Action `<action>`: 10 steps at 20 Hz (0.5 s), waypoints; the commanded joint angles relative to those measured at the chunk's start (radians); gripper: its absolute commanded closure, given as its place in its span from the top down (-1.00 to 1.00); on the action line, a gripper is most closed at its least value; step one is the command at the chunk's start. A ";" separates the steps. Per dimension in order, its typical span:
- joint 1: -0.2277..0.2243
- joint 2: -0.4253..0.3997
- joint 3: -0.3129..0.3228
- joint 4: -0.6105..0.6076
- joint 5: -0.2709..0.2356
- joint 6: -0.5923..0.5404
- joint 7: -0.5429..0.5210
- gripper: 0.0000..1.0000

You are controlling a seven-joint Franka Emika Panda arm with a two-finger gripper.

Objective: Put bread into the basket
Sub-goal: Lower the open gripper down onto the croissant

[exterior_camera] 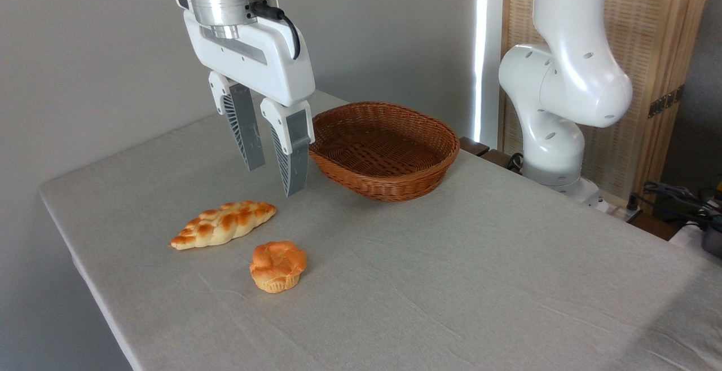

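Observation:
The braided golden bread [223,224] lies flat on the grey tablecloth at the left, pointed ends running lower left to upper right. My gripper [273,181] hangs in the air above and to the right of the loaf's right end, open, with nothing between its grey fingers [291,165]. The reddish-brown wicker basket [383,148] stands further back to the right of the gripper, and its inside is bare.
A small round muffin-shaped bun [278,265] sits in front of the loaf. The robot's white base [555,117] rises at the back right beside a wooden screen. The table's left edge [84,272] runs close to the loaf.

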 commanded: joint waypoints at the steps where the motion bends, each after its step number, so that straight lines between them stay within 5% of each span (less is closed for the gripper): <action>1: -0.008 -0.003 0.001 0.003 -0.017 0.011 -0.008 1.00; 10: -0.008 0.001 -0.144 -0.125 -0.042 0.205 -0.016 1.00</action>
